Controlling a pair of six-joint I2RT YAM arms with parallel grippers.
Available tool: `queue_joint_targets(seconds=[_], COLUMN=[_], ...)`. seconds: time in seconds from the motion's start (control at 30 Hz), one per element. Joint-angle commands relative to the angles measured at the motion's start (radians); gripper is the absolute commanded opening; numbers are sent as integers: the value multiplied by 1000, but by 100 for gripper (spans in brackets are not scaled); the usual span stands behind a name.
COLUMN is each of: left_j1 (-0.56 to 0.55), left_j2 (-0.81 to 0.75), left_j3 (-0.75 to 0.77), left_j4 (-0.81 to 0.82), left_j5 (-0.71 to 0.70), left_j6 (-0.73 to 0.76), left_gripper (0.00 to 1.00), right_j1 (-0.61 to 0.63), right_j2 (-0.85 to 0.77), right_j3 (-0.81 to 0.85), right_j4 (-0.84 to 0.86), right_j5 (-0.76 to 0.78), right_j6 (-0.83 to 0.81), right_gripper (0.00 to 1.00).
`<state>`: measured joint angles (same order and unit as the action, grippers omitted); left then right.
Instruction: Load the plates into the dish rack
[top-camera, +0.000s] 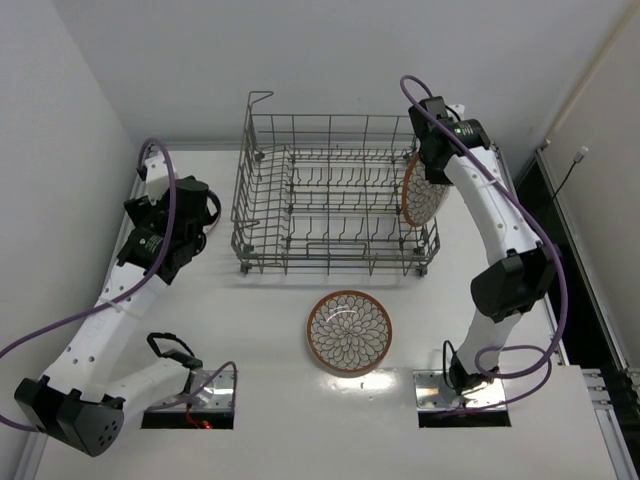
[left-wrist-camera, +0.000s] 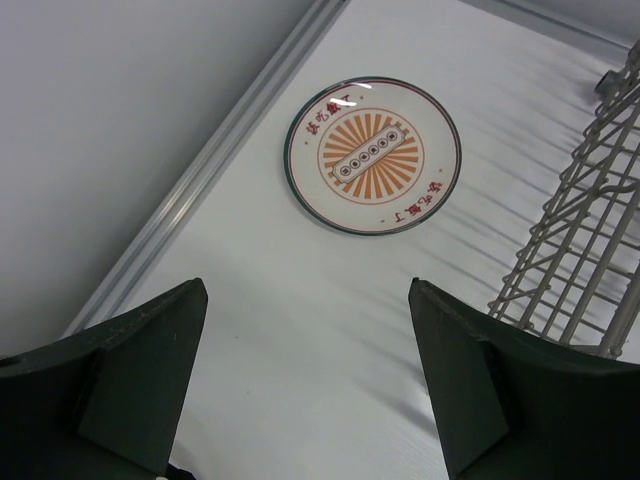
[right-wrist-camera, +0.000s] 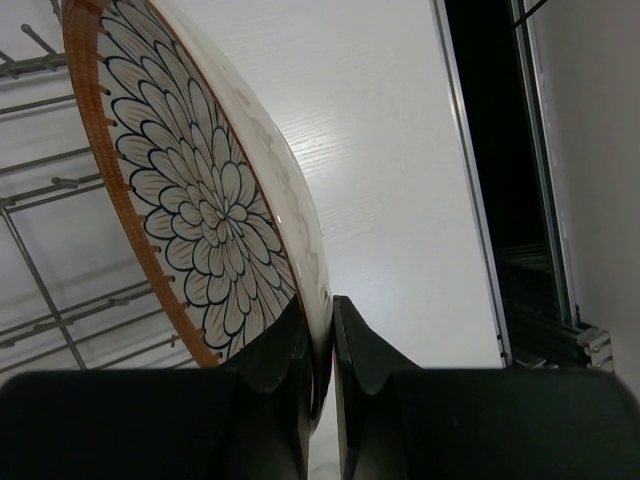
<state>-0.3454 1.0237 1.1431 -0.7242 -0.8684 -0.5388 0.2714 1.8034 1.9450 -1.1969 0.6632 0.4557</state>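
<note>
From above, the rack (top-camera: 335, 195) sits in the upper middle of the frame on the white table (top-camera: 260, 330). The right arm (top-camera: 490, 210) reaches up the right side and holds a plate (top-camera: 424, 190) on edge at the rack's right end, its patterned face turned toward the wires. From here I cannot tell whether its lower rim sits between the tines or hangs above them. A second plate (top-camera: 349, 331) lies flat, face up, in the lower middle, just in front of the rack and apart from it. The left arm (top-camera: 120, 290) is bent at the left of the frame, beside the rack's left end.

In the left wrist view, the left gripper (left-wrist-camera: 306, 290) is spread wide with nothing between its fingers. It looks down on a sunburst plate (left-wrist-camera: 372, 155) lying flat near the table's edge, upper middle of the frame, with rack wires at the right. Only a sliver of that plate shows from above.

In the right wrist view, the right gripper (right-wrist-camera: 318, 310) is pinched tight on the plate's rim at the bottom of the frame. The plate leans up to the upper left, with rack wires at the left.

I'd say the step in hand is seating the first plate. The next move calls for lowering it straight between two tines until they carry it, then releasing. The flat plates wait, and their low rims look awkward to pinch.
</note>
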Motion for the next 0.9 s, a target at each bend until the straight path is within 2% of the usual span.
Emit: queue_joint_targets(seconds=[0.0,0.27,0.57,0.87], left_j1=[-10,-10,-10,-10], left_j2=[-11,-11,-20,-11], left_j3=[-3,-13,-31,-40], left_j4=[9,19,19,28], left_j5=[-11,-11,9,19], left_j6=[13,13,-7,-16], left_gripper=[80,80,80,80], right_j1=[8,113,190,190], right_j2=[-4,86,149,149], right_j3=[40,22,9,-27], right_j4=[128,128,42,-9], right_j5=[95,136,145,24], right_j6=[-37,-46,84,173], right_gripper=[0,0,0,0])
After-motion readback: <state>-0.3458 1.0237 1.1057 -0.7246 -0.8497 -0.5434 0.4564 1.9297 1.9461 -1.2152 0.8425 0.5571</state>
